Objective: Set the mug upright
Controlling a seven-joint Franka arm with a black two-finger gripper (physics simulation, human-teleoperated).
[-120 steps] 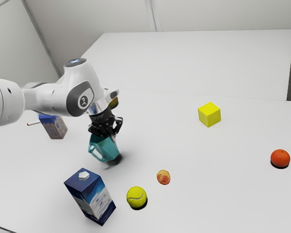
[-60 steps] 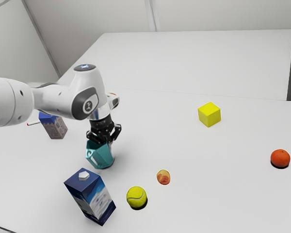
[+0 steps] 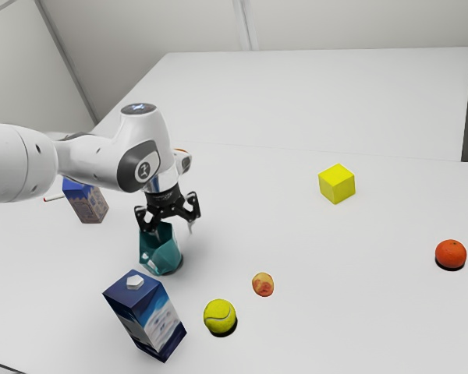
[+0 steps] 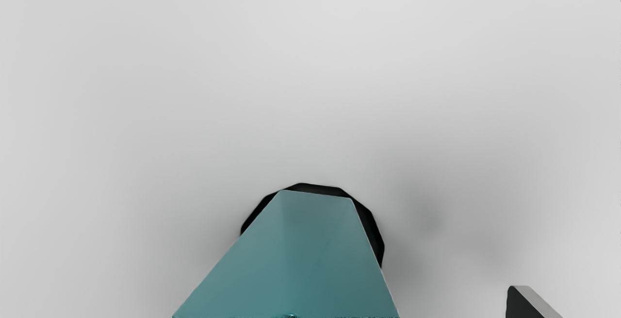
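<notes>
A pale tabletop (image 3: 374,257) runs back toward a plain, light wall (image 3: 335,23). Over it our fingers (image 4: 524,306) are spread wide and grip nothing: in the exterior view one comes down at the teal mug (image 3: 161,251), while the other stands off to the exterior view's right, apart from it. Whether the nearer one touches the mug, we cannot tell.

The mug rests on the tabletop directly beneath us, its narrow end down and its wider end toward our camera; we judge it to be upright, or very nearly so. Standing like that, it wants no more turning. What serves it best is restraint: we keep the fingers apart, lift straight up along the mug's side, and avoid any sideways sweep, since a snag on the rim or handle could tip it again. Closing here would risk a shove from one side.

Above, our wrist (image 3: 144,165) is held high with the fingers pointing down, and the arm (image 3: 78,156) reaches in nearly level from the exterior view's left. The tall blue carton (image 3: 147,315) stands near the mug, another reason to go up rather than across; the tennis ball (image 3: 220,316) lies beyond the carton's side.
</notes>
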